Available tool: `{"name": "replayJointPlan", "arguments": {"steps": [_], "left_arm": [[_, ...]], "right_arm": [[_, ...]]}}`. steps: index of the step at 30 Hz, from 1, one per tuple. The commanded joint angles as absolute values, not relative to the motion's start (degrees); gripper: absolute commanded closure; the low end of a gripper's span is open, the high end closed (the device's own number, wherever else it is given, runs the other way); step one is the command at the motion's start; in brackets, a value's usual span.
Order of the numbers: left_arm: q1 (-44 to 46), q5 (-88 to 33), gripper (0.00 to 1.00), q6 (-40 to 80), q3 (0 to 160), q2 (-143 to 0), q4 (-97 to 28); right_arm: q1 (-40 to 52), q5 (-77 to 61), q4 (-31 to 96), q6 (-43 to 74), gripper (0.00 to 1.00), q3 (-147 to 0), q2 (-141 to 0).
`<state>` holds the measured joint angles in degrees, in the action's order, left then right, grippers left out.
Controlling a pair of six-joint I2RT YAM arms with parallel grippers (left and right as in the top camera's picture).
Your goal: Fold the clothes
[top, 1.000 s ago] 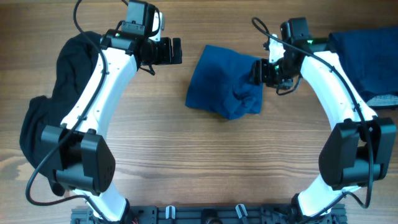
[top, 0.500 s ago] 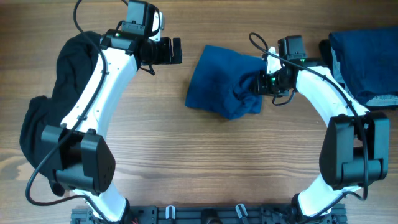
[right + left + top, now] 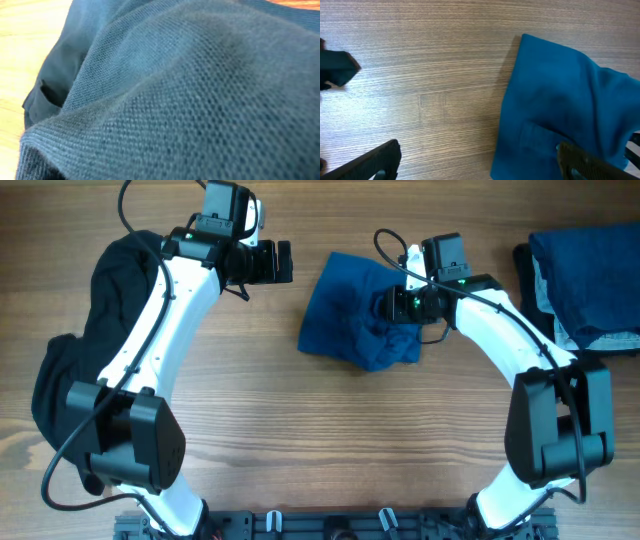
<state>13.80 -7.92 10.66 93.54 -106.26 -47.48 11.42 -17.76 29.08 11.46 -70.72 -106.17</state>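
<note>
Right wrist view: blue shirt point(image 3: 175, 90) fills it, bunched right up against right gripper point(image 3: 392, 305); can't tell if jaws pinch it. Left gripper point(image 3: 284, 262) spread wide over table point(image 3: 420, 75), shirt just ahead-right, not touching

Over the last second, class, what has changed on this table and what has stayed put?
The right gripper slid left, from the blue shirt's right edge in over its bunched cloth; whether it has taken hold cannot be told. The shirt itself barely shifted. The left gripper stayed open, apart from the shirt's left edge, and the black garment and the dark blue pile did not move.
</note>
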Motion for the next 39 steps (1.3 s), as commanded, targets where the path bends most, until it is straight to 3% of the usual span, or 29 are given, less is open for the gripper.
{"name": "replayJointPlan", "arguments": {"steps": [1, 11, 14, 17, 22, 39], "left_arm": [[13.65, -7.38, 0.0, 10.74, 93.76, -105.43, -47.68], [13.65, -7.38, 0.0, 10.74, 93.76, -105.43, -47.66], [13.65, -7.35, 0.0, 10.74, 93.76, -105.43, -47.66], [13.65, -7.35, 0.0, 10.74, 93.76, -105.43, -47.64], [13.65, -7.35, 0.0, 10.74, 93.76, -105.43, -47.64], [13.65, -7.33, 0.0, 10.72, 93.76, -105.43, -47.59]], "right_arm": [[11.68, -18.09, 28.14, 12.88, 0.55, -70.46, -109.8], [11.73, -21.78, 27.46, 14.17, 0.62, -70.52, -110.34], [11.73, -22.59, 27.53, 15.07, 0.71, -70.74, -110.34], [11.73, -22.55, 27.92, 15.09, 0.72, -71.26, -110.06], [11.6, -21.47, 28.23, 15.03, 0.96, -71.37, -108.51], [3.88, -17.67, 51.64, 2.98, 0.96, -82.65, -102.83]]}}
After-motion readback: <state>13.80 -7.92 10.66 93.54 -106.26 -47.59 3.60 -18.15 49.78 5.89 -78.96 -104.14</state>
